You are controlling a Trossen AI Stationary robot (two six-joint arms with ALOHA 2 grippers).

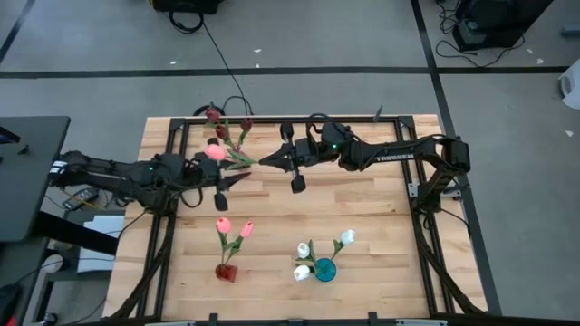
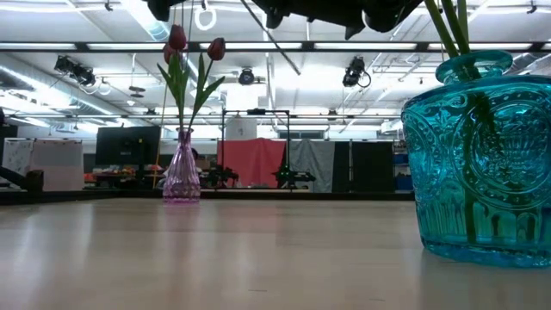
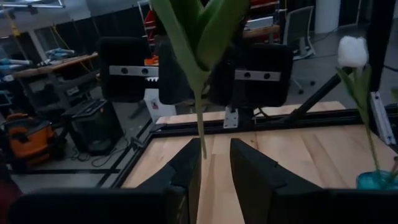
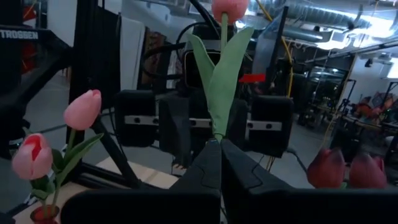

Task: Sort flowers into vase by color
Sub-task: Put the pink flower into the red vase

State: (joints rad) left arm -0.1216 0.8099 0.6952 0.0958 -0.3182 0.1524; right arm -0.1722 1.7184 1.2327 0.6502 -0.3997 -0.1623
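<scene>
A pink tulip is held in the air over the table's far middle by my right gripper, which is shut on its stem. Its bud and two green leaves rise past the fingertips. My left gripper faces it from the left, only slightly open. The bare lower stem hangs down between its fingers. Two pink tulips stand in a red vase. White ones stand in a teal vase, and maroon ones at the far edge. My right gripper pinches the stem just under the leaves between its two fingers, coming about level from the table's right. The tulip is lifted clear, its bud slanting up and toward the left arm. My left gripper's fingers flank the stem's lower end; whether one touches it, I cannot tell.
The maroon tulips' pale purple vase stands at the table's far edge, just beyond both grippers. The red and teal vases stand near the front edge. Bare wood lies between them and the arms. A black metal frame borders the table.
</scene>
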